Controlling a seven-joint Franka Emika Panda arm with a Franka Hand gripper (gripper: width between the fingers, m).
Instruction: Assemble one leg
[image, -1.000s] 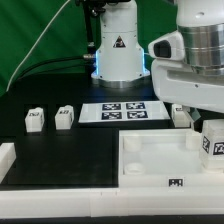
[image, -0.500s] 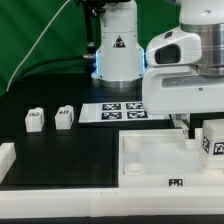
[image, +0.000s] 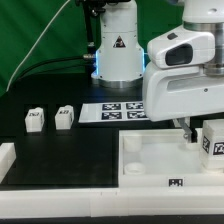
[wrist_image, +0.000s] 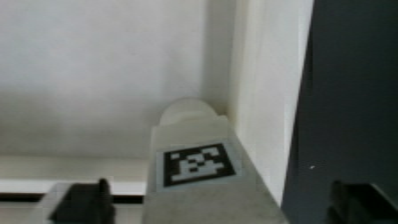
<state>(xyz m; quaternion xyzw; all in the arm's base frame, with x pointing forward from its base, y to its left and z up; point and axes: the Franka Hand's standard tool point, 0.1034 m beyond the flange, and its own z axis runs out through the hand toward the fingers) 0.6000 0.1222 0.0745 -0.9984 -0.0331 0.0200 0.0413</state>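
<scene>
Wrist view: the leg (wrist_image: 196, 152) sits betw. the two fingers (wrist_image: 82, 202) of the pincer (wrist_image: 217, 204), tag face toward the cam. Its long axis runs crosswise to the line betw. the fingers. The narrower, rounded end points away from the pincer. Pincer is wide open, w/ a gap on each side of the leg and nothing held. The tag is a black-and-white square code, blurred.

Exterior view: the leg stands at the right edge, in the white tray part. The pincer hangs low at the exterior view's right, at the leg. Two more legs (image: 34, 119) stand apart on the black worktop (image: 60, 146) at the exterior view's left, tags facing the cam. The robot base (image: 118, 60) carries a black triangle sign, too small to read.
</scene>
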